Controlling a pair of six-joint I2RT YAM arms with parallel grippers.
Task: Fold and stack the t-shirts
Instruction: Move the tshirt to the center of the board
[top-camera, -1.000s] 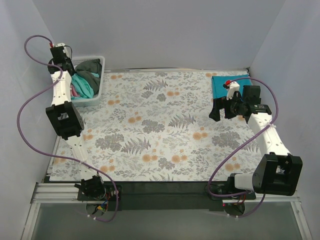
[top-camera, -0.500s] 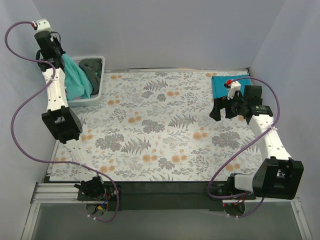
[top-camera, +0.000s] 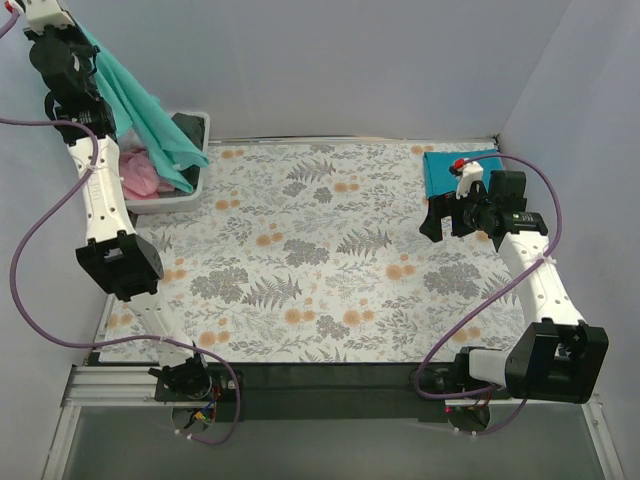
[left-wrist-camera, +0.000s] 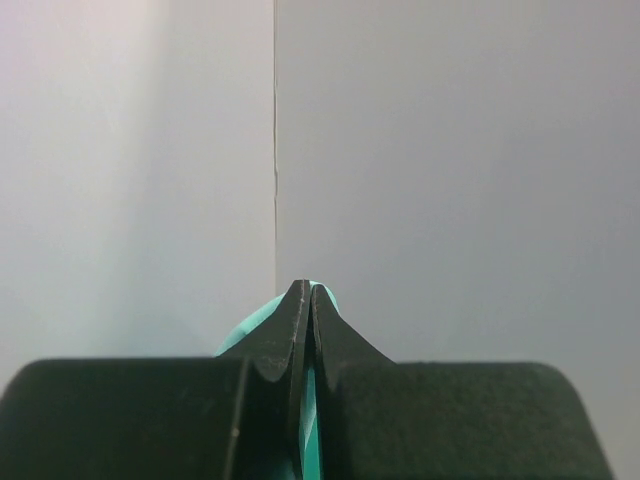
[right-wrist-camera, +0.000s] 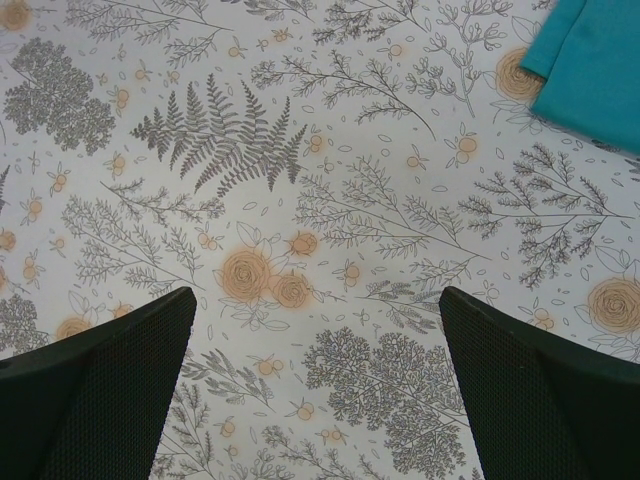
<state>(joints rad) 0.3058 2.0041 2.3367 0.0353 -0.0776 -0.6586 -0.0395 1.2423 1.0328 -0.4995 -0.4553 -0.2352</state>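
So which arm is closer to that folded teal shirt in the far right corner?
Right. The right gripper hovers open by the near edge of the folded teal-blue t-shirt; the left gripper is high at the far left, above the basket, shut on a mint-turquoise t-shirt.

Upper left, a soft mint-turquoise cloth t-shirt (top-camera: 140, 110) drapes in limp folds over a smooth white plastic basket (top-camera: 165, 206). The matt floral-print cloth (top-camera: 320, 250) lies flat. The right gripper (right-wrist-camera: 317, 300) shows matt black, finely textured fingers (right-wrist-camera: 110, 390).
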